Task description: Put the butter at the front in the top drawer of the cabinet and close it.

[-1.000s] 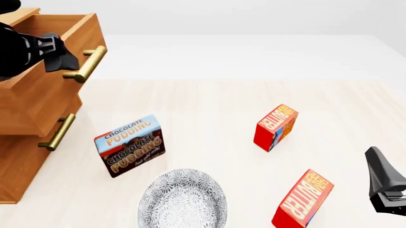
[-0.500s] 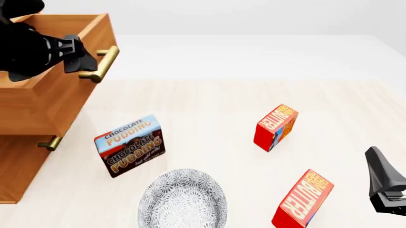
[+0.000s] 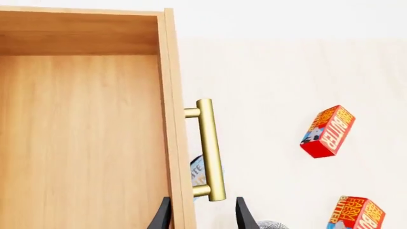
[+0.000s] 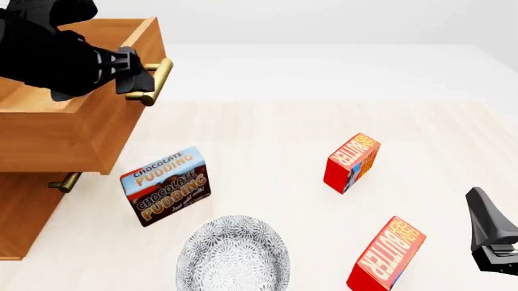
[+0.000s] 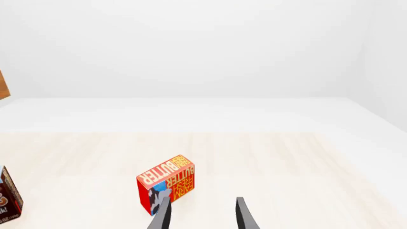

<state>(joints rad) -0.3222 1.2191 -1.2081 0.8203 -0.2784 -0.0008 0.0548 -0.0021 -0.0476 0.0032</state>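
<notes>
The front butter (image 4: 387,254) lies tilted near the table's front edge, right of the bowl; it also shows in the left wrist view (image 3: 356,214). The second butter (image 4: 352,162) stands farther back and also shows in the left wrist view (image 3: 327,131) and the right wrist view (image 5: 167,183). The top drawer (image 4: 65,139) of the cabinet (image 4: 24,212) is pulled far out, and its inside (image 3: 83,143) looks empty. My left gripper (image 4: 136,79) is open, its fingers either side of the brass handle's (image 3: 210,148) end. My right gripper (image 4: 492,242) is open and empty at the front right.
A chocolate pudding box (image 4: 166,185) stands in front of the cabinet, below the open drawer's corner. A patterned grey bowl (image 4: 233,254) sits at the front middle. A lower drawer's brass handle (image 4: 63,182) peeks out under the open drawer.
The top drawer has slid further out to the right, with my left gripper moving along at its handle. The right arm and the boxes have not moved.
</notes>
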